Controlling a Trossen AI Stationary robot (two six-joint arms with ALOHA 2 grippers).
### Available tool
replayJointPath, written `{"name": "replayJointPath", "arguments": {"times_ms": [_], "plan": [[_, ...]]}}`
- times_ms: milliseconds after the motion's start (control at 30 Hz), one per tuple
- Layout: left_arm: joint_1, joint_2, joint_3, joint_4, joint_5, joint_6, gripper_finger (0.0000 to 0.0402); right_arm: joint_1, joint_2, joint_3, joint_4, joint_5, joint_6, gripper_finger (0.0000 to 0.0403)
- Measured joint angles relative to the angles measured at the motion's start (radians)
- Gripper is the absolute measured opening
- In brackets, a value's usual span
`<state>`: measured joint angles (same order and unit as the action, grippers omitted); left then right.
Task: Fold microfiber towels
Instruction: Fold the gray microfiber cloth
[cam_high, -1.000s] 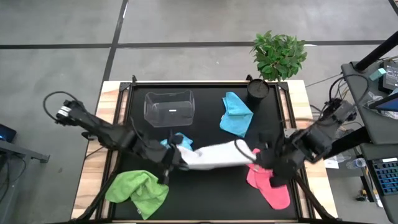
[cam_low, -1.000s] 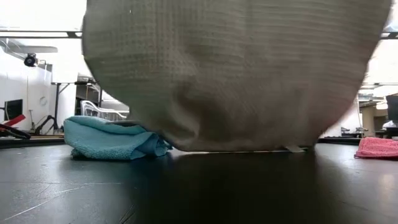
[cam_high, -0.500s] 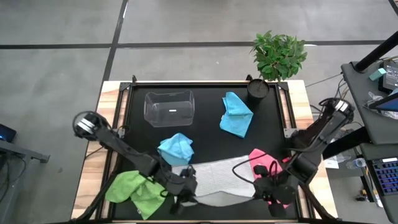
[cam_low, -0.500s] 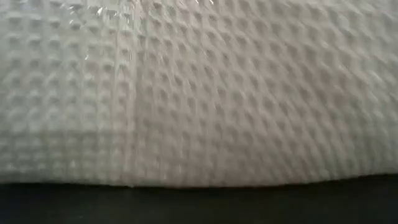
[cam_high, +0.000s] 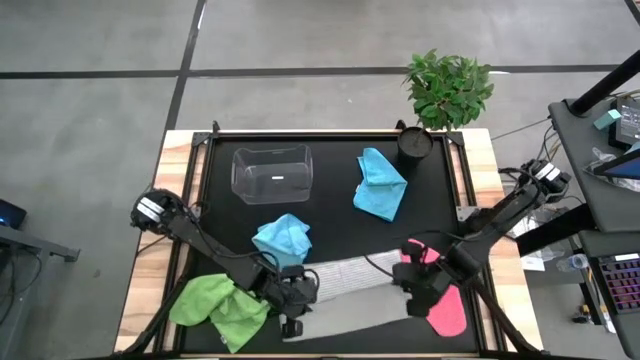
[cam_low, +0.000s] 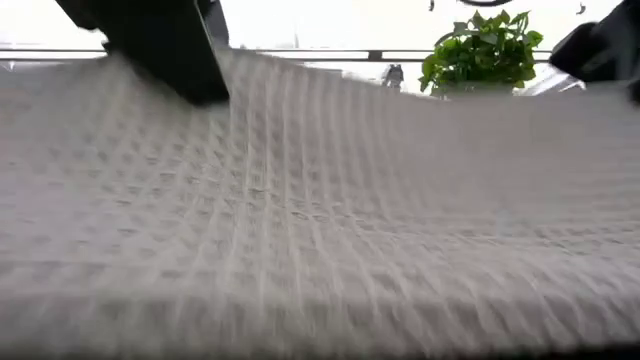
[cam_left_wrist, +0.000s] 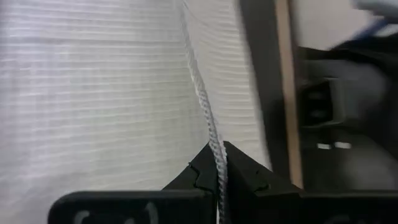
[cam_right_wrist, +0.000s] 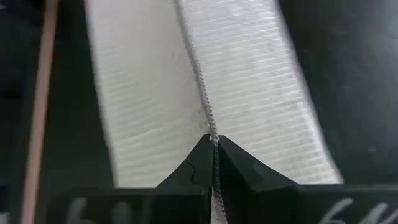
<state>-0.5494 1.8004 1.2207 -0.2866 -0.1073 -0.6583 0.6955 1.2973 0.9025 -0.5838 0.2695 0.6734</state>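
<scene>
High view: the pale grey-white towel (cam_high: 350, 275) lies stretched low in the frame's centre on the bench (cam_high: 330, 215). The left gripper (cam_high: 297, 297) and right gripper (cam_high: 413, 290) each pinch an end, probably to keep it taut for folding.

Low view: its weave fills the frame.

Wrist views: both grippers are clenched on its hem. No readable writing.

no words, labels, brand marks or numbers can be read anywhere here. pale smudges show on the dark housing just behind the fingers in both wrist views, too blurred to make out as letters or figures.
</scene>
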Motion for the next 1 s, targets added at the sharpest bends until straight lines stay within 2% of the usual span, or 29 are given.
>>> {"name": "replayJointPath", "arguments": {"times_ms": [133,400,700,1000], "plan": [[0.025,0.000,-0.018,-0.073,-0.013,-0.017,0.0000,-0.067,0.036,-0.007,-0.003,-0.007,-0.063,0.0008],[0.088,0.015,-0.076,-0.059,-0.061,-0.017,0.0000,-0.167,0.110,-0.007,-0.027,-0.007,-0.147,0.0008],[0.112,0.024,-0.094,-0.062,-0.061,-0.020,0.0000,-0.211,0.144,-0.007,-0.058,0.025,-0.161,0.0008],[0.117,0.025,-0.131,-0.061,-0.061,-0.096,0.0003,-0.220,0.154,-0.007,-0.053,0.047,-0.155,0.0008]]}}
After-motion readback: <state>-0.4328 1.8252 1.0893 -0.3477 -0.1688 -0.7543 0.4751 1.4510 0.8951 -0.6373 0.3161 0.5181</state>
